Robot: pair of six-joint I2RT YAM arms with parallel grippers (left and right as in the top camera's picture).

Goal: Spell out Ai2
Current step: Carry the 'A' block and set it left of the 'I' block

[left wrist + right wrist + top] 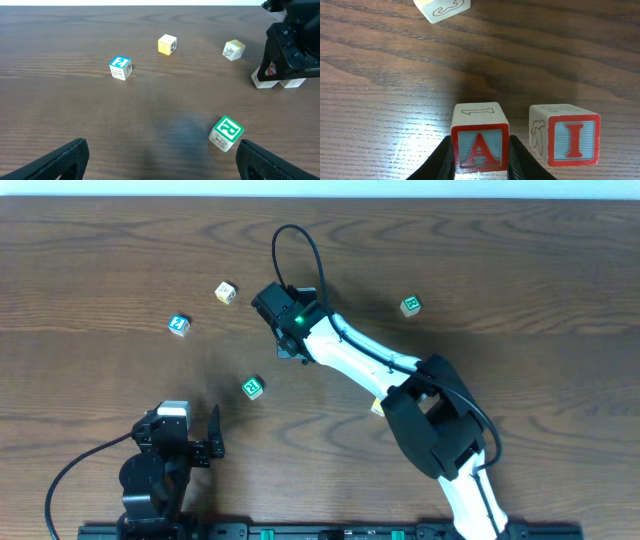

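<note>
The right claw (480,162) grips the wooden cube with red letter A (479,114), which stands on the brown wooden bench (500,240) just beside the red-I wooden cube (572,140). The left claw (162,159) is wide open. The blue-2 wooden cube (178,325) lies well apart.

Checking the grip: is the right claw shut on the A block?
Shut: the right claw has its fingers against both sides of the A block.

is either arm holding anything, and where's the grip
The right gripper holds the A block, jaws on its two sides. The left gripper holds nothing.
</note>
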